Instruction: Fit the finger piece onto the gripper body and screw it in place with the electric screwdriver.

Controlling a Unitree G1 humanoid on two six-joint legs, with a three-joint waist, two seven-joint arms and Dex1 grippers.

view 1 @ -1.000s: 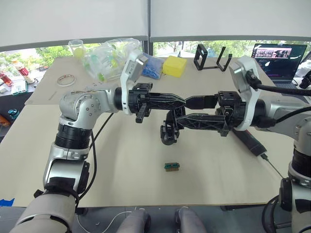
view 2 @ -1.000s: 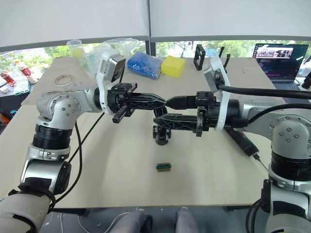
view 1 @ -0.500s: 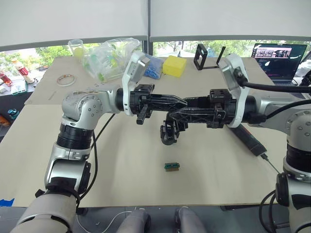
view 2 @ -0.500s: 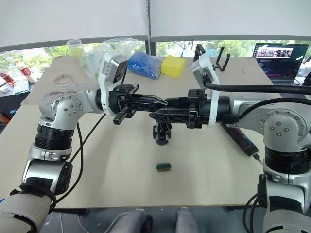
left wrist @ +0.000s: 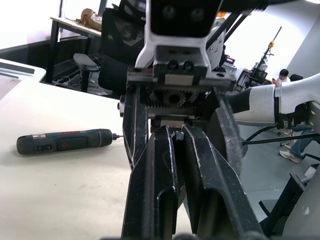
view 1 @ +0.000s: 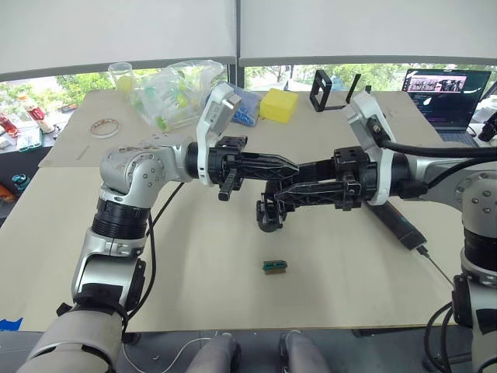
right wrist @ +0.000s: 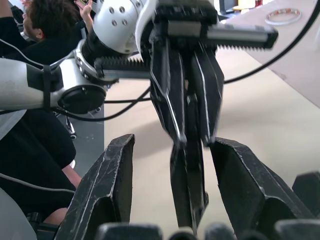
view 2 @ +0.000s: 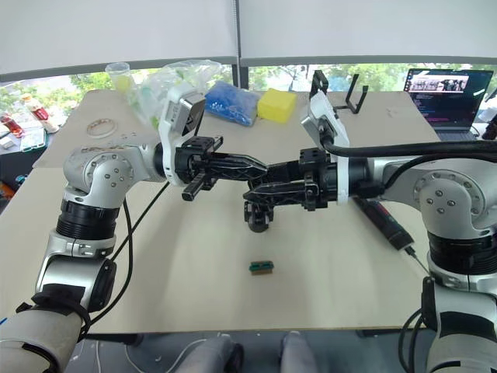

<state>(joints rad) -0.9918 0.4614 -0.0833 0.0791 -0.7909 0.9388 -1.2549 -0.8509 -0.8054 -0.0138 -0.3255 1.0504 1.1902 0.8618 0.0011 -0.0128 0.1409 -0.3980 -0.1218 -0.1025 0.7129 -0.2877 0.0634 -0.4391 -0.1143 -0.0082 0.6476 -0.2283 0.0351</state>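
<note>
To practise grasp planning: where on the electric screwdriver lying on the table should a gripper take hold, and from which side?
Grip the electric screwdriver around the middle of its thick barrel, coming from above with the fingers across its length. It lies flat on the table with both long sides free. The thin bit at its end is probably too slight to hold.

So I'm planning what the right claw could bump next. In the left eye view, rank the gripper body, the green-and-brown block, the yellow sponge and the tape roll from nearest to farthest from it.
From the right claw:
1. gripper body, just below the claw tips.
2. green-and-brown block, on the table toward the robot. The yellow sponge, toward the table's far edge, looks about as far; too close to call.
3. tape roll, far off on the robot's left.
</note>
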